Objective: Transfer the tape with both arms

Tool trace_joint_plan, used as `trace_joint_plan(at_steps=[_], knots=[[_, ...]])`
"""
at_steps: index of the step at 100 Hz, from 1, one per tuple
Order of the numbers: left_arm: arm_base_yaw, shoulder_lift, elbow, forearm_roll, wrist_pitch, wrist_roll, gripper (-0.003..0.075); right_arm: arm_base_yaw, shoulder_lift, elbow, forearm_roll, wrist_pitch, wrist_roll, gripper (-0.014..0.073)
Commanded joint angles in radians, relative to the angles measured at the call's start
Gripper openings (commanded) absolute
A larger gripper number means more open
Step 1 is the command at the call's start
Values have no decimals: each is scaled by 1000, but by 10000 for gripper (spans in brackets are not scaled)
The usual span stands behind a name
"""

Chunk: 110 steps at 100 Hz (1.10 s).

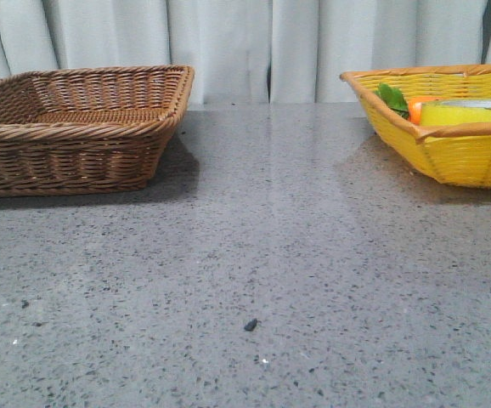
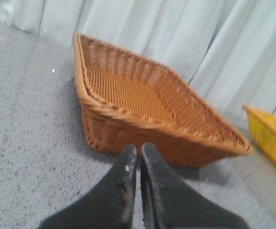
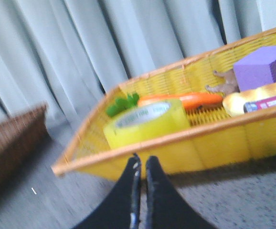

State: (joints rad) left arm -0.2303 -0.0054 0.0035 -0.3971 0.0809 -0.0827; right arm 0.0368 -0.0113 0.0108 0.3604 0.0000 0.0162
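A shallow yellow woven basket [image 1: 449,127] with an orange-tan rim stands at the right of the speckled grey stone table [image 1: 254,272], and it holds everything loose in the scene. The wide roll of yellow packing tape [image 3: 145,121] lies flat inside this yellow basket, white printed core facing up, pressed close to the basket's near wall. Just behind the tape lies an orange carrot [image 3: 183,100] with green leaves [image 3: 121,105] at its end. Further along the yellow basket sits a purple block [image 3: 262,67], with a pale bun-like item [image 3: 252,98] in front of it and a small brown object [image 3: 224,83] beside them; the picture is too blurred to say what that last thing is.

Well apart from the yellow basket, on the far left of the table, stands a brown wicker basket [image 1: 76,123], rectangular and shallow, with only its woven floor showing inside.

The right gripper [image 3: 141,164] hovers just outside the yellow basket's near wall, in line with the tape, its two black fingers pressed together on nothing. The left gripper [image 2: 137,152] sits before the brown basket's near corner, far from the yellow one, fingers likewise closed and holding nothing. Pale curtains [image 1: 245,42] hang behind both baskets.
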Motion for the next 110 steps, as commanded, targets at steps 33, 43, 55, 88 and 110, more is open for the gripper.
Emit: trace_joint_plan(at_steps=[33,43,55,88,110], knots=[[5,-29,-9,-10,-146,1,-20,-5,-20,-40,191,-66,-6,-74],[5,-11,-67,89,-109,1,26,-5,-14,-140,183,0,-8,-74],[5,62,-187,144,-18,1,239,-5,51,-283,61,95,-8,-74],[5,393,-505,148,269,91,346,-5,571,-746,-91,536,-41,187],[5,520,-582,146,330,180,346,30,915,-1115,-96,805,-145,402]])
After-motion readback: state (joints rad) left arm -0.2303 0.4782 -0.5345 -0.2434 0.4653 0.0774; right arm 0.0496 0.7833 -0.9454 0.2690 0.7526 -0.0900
